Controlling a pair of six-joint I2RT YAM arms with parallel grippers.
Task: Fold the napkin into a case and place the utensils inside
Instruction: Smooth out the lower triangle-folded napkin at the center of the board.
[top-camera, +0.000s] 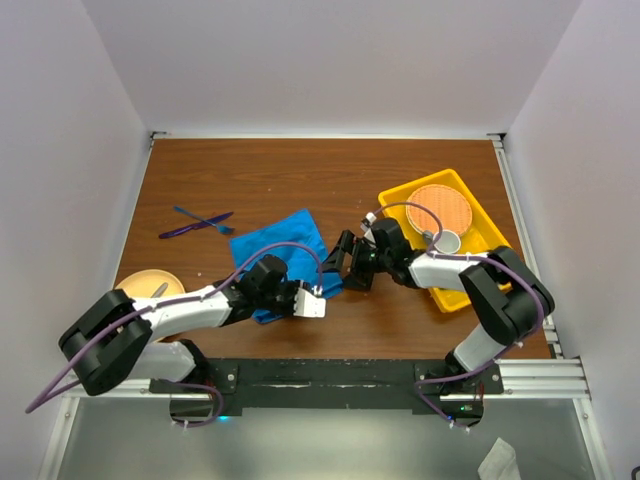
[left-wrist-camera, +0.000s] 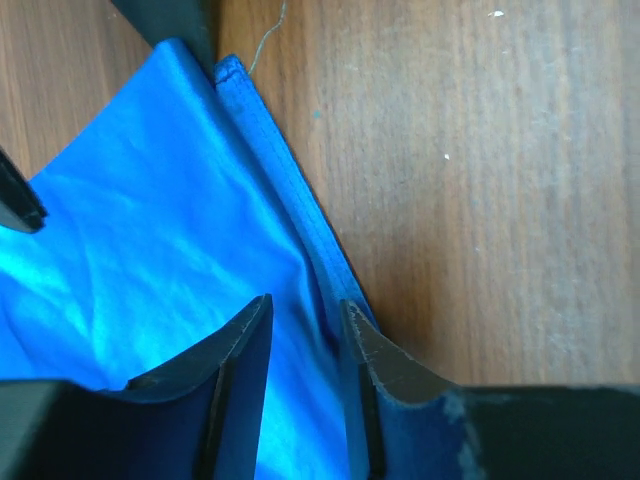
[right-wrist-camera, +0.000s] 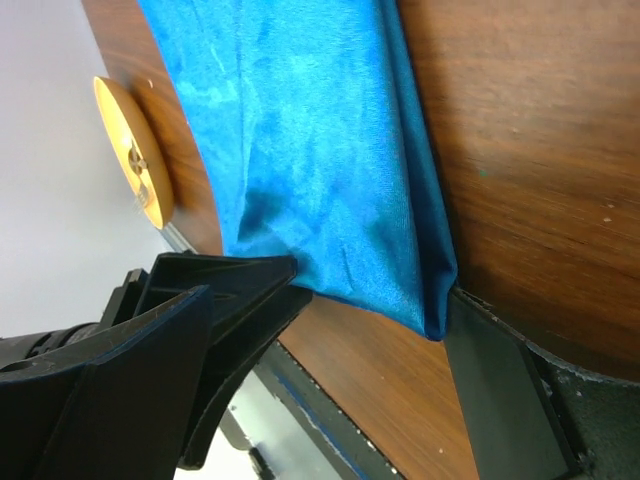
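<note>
The bright blue napkin (top-camera: 280, 252) lies loosely folded on the wooden table (top-camera: 300, 180), between the two arms. My left gripper (top-camera: 323, 293) hovers at its near right corner; in the left wrist view its jaws (left-wrist-camera: 305, 310) stand slightly apart over the napkin (left-wrist-camera: 150, 230) beside the hemmed edge. My right gripper (top-camera: 341, 268) meets the same corner from the right. Its jaws (right-wrist-camera: 370, 320) are wide open, with the napkin's (right-wrist-camera: 300, 130) corner between them, touching the right finger (right-wrist-camera: 500, 390). The utensils (top-camera: 196, 222), one blue and one purple, lie crossed to the far left of the cloth.
An orange plate (top-camera: 150, 285) holding a metal piece sits by the left arm and shows in the right wrist view as the plate (right-wrist-camera: 130, 150). A yellow tray (top-camera: 400, 200) at the right holds a round orange mat and a small cup. The table's near edge runs just behind both grippers.
</note>
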